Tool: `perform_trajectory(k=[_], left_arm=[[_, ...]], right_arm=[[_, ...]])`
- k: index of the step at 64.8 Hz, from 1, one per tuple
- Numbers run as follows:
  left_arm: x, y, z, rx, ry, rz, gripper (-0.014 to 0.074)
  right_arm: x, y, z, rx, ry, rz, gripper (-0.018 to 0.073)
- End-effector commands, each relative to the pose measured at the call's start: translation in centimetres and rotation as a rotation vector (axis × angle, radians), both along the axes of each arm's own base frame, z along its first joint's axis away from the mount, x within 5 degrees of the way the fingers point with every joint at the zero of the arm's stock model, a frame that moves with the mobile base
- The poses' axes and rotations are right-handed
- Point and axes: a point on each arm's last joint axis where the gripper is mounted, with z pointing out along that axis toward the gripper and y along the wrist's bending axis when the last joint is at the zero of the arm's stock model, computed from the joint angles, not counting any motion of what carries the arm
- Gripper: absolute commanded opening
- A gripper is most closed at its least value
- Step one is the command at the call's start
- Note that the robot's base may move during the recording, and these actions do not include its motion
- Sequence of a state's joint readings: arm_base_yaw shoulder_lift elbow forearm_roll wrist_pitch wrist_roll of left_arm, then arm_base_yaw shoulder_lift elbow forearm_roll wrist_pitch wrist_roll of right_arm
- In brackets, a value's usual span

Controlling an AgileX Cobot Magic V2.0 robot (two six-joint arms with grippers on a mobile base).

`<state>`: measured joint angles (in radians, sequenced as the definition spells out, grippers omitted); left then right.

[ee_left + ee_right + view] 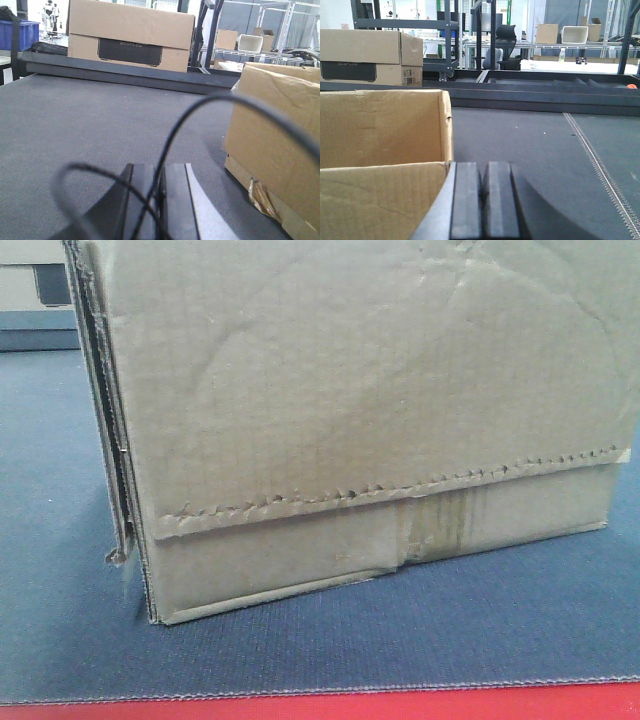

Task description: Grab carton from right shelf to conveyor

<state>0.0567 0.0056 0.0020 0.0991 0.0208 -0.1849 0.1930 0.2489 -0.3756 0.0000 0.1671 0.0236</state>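
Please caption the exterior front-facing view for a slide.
Creased brown carton resting on the blue-grey conveyor, near its red edge strip.

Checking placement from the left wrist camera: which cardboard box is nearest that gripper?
The plain brown carton at the right, on the conveyor beside the left gripper. The box with the black printed panel stands beyond the belt.

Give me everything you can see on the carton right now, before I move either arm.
The carton is a large plain brown corrugated cardboard box, creased across its face, with a jagged-edged tape band and a stained vertical tape strip low on the front. It sits upright on the conveyor, its left edge flap splayed loose. In the left wrist view it lies to the right, a torn scrap at its bottom corner. In the right wrist view it lies left of the closed fingers; contact there cannot be judged. Neither gripper holds it.
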Motion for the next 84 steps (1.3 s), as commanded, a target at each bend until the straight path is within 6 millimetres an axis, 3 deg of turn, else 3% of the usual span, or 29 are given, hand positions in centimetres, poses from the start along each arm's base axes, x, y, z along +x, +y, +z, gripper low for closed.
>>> perform_trajectory(k=[1, 15, 24, 47, 50, 54, 84], left_arm=[[-0.1, 0.0, 0.2, -0.001, -0.02, 0.0, -0.001], [-0.1, 0.0, 0.2, -0.001, -0.02, 0.0, -0.001], [-0.1, 0.0, 0.2, -0.001, -0.02, 0.0, -0.001], [-0.1, 0.0, 0.2, -0.001, -0.02, 0.0, -0.001], [-0.1, 0.0, 0.2, -0.001, -0.02, 0.0, -0.001], [-0.1, 0.0, 0.2, -0.001, -0.02, 0.0, -0.001], [-0.1, 0.0, 0.2, -0.001, -0.022, -0.001, -0.001]], right_arm=[[-0.1, -0.1, 0.1, -0.001, -0.027, -0.008, -0.0067], [-0.1, -0.2, 0.0, -0.03, -0.024, -0.024, -0.0067], [0.0, -0.5, -1.5, -0.018, 0.026, -0.083, -0.0067], [-0.5, -1.3, -10.1, 0.036, 0.039, -0.188, -0.0067], [-0.9, -1.3, -9.7, 0.041, -0.012, -0.188, -0.0067], [-0.9, -1.2, -10.4, 0.033, 0.059, -0.182, -0.0067], [-0.9, -1.2, -10.4, 0.033, 0.059, -0.183, -0.0067]])
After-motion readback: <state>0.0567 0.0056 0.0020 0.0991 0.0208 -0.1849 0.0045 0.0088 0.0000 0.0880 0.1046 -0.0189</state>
